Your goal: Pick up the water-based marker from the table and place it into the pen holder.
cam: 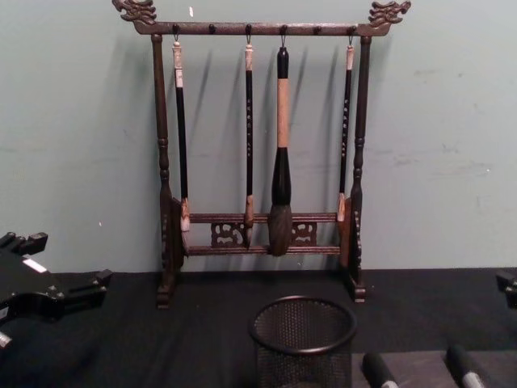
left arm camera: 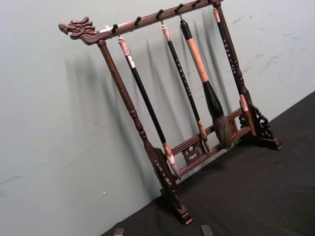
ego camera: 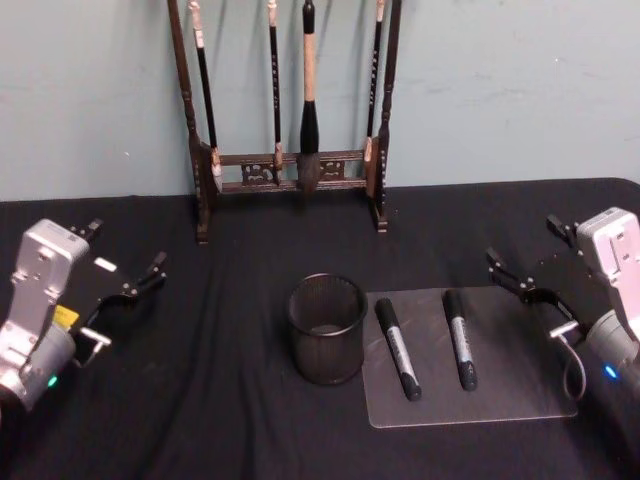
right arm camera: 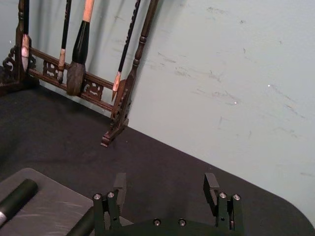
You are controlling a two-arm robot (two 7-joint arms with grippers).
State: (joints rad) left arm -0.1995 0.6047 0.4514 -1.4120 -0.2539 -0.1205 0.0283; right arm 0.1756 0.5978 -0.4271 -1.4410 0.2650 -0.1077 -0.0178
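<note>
Two black markers with grey labels lie side by side on a clear mat point(ego camera: 500, 390): one point(ego camera: 398, 349) nearer the pen holder, the other point(ego camera: 460, 338) to its right. The pen holder point(ego camera: 327, 328), a round black mesh cup, stands upright just left of the mat and looks empty. My left gripper point(ego camera: 122, 255) hovers open at the table's left, far from the markers. At the right side my right gripper point(ego camera: 522, 238) is open too, just beyond the mat's far right corner. The right wrist view has its fingers point(right arm camera: 119, 182) spread above the cloth, with marker ends point(right arm camera: 17, 199) on the mat.
A tall dark wooden brush rack point(ego camera: 290, 170) with several hanging brushes stands at the back against the green wall. A black cloth point(ego camera: 230, 420) covers the table. The cloth lies open between the left gripper and the cup.
</note>
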